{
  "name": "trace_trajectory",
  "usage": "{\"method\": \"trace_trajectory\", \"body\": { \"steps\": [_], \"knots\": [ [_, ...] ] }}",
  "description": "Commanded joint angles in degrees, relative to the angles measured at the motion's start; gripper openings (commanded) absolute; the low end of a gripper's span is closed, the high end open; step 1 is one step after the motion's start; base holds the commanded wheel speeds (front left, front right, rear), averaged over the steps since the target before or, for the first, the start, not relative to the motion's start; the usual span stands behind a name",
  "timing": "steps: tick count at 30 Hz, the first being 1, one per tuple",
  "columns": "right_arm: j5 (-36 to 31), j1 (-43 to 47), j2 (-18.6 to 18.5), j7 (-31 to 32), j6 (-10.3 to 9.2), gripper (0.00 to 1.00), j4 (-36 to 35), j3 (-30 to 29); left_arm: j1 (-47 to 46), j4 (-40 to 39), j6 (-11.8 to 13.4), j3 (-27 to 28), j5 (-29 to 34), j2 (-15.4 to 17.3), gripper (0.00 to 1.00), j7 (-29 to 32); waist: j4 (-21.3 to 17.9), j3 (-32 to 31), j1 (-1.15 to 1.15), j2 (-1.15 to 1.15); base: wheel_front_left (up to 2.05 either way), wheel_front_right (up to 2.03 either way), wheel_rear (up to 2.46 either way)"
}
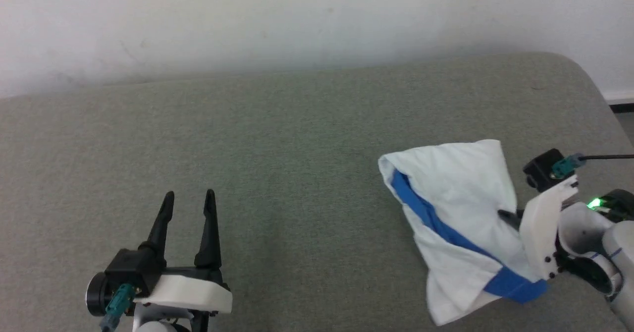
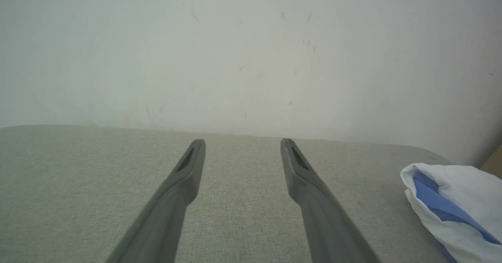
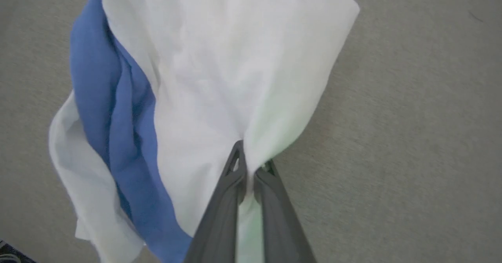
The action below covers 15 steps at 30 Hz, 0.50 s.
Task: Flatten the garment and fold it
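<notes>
The garment [image 1: 458, 208], white cloth with a bright blue band, hangs bunched at the right of the grey-green cushioned surface [image 1: 277, 138]. My right gripper [image 1: 507, 216] is shut on a pinch of its white fabric; the right wrist view shows both fingers of that gripper [image 3: 249, 163] pressed together on the cloth [image 3: 219, 70], which spreads away from the tips with blue folds at the left. My left gripper [image 1: 189, 195] stands open over bare surface at the lower left, far from the garment. In the left wrist view the open gripper [image 2: 243, 143] points at the wall, and the garment [image 2: 455, 200] lies at the right edge.
A pale wall [image 1: 297, 20] rises behind the surface's far edge. The surface rounds off at the far right corner [image 1: 579, 69], with dark floor and a baseboard [image 1: 621, 105] beyond. A black cable [image 1: 607, 157] runs from the right wrist.
</notes>
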Motion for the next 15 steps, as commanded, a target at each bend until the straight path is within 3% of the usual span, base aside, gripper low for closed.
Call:
{"method": "trace_trajectory", "body": {
  "steps": [1, 6, 15],
  "knots": [
    [-1.64, 0.10, -2.28, 0.39, -0.05, 0.00, 0.39, -0.80, -0.90, -0.64, 0.10, 0.13, 0.46, -0.05, 1.00, -0.27, -7.18, 3.59, 0.00, 0.00, 0.00, 0.00, 0.00],
    [-4.17, -1.62, -5.79, -1.78, -0.05, 0.00, 5.01, -3.99, -3.81, -1.60, -0.57, -0.22, 1.91, -0.05, 1.00, -0.27, -10.50, 8.52, 0.00, 0.00, 0.00, 0.00, 0.00],
    [-8.74, -8.77, -8.94, -10.50, -0.05, 0.00, 16.83, -7.68, -10.16, -2.79, -1.89, -1.56, 4.32, 0.03, 1.00, -0.27, -10.20, 17.08, 0.00, 0.00, 0.00, 0.00, 0.00]
  ]
}}
